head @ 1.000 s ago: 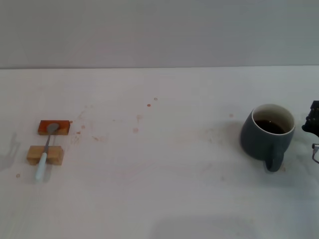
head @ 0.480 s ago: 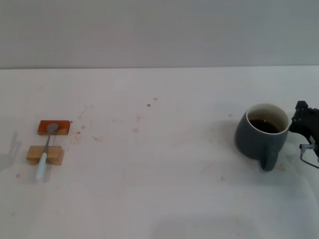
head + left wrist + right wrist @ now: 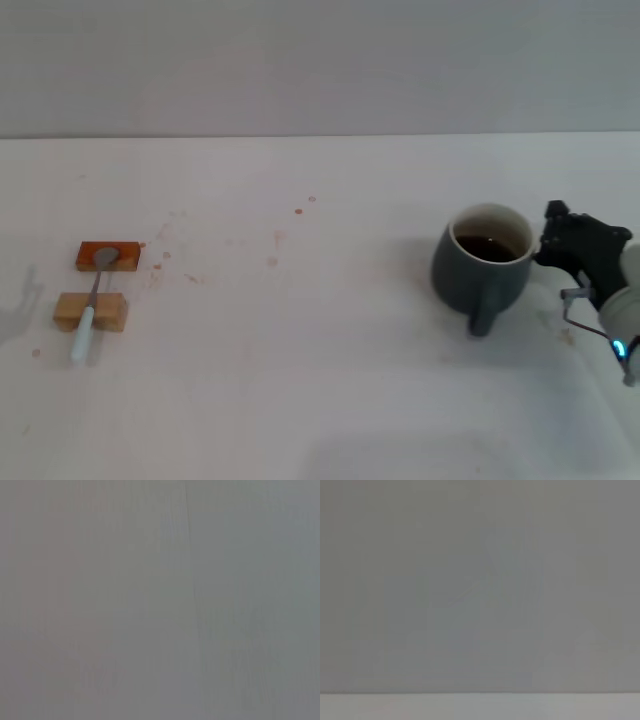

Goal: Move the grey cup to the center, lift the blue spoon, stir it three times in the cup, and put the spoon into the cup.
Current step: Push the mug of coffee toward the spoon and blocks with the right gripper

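While the blue spoon (image 3: 92,306) lies across two small blocks (image 3: 100,284) far left, we see the right tool (image 3: 562,238) touching the grey cup (image 3: 481,264) on the surface (image 3: 320,380); it holds nothing, but whether it is open or shut we cannot tell.

White table (image 3: 320,400) w/ small brownish stains. Plain grey wall (image 3: 320,60) behind it. Light soft, even.
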Action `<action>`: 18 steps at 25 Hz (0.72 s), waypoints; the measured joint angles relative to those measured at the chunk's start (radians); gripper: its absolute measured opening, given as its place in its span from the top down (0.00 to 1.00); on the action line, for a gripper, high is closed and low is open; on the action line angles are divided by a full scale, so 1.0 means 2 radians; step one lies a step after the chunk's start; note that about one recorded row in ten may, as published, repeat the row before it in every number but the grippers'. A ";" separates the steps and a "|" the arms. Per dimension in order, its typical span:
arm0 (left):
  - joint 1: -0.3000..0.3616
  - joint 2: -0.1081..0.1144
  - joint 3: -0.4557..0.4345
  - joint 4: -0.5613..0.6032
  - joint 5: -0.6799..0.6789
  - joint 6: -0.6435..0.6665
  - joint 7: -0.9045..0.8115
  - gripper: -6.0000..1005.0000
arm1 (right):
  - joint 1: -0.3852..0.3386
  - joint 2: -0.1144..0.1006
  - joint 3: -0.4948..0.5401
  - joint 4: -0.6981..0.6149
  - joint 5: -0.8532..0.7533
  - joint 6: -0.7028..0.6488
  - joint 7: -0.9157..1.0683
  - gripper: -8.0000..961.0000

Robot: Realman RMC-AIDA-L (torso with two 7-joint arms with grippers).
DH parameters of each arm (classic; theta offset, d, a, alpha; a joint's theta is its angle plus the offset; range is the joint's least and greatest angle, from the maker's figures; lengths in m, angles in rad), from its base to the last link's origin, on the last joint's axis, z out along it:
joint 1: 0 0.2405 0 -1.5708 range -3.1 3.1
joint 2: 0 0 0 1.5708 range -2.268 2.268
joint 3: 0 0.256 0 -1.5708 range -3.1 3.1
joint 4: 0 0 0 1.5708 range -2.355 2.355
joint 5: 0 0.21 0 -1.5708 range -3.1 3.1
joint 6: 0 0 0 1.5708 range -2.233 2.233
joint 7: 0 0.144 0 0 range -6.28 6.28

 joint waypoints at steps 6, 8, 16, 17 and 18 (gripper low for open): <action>0.002 -0.001 0.001 -0.001 0.000 0.001 0.000 0.19 | 0.006 0.000 -0.019 0.014 0.000 0.004 0.000 0.99; 0.003 -0.001 0.001 -0.001 0.000 0.001 0.000 0.19 | 0.009 0.000 -0.024 0.022 0.000 0.006 0.000 0.99; 0.003 -0.001 0.001 -0.001 0.000 0.002 0.000 0.19 | 0.023 0.000 -0.027 0.037 -0.001 0.022 0.000 0.99; 0.003 -0.001 0.001 -0.001 0.000 0.002 -0.001 0.19 | 0.028 0.000 -0.028 0.041 -0.001 0.025 0.000 0.99; 0.003 -0.001 0.001 -0.001 0.000 0.002 -0.001 0.19 | 0.028 0.000 -0.028 0.041 -0.001 0.025 0.000 0.99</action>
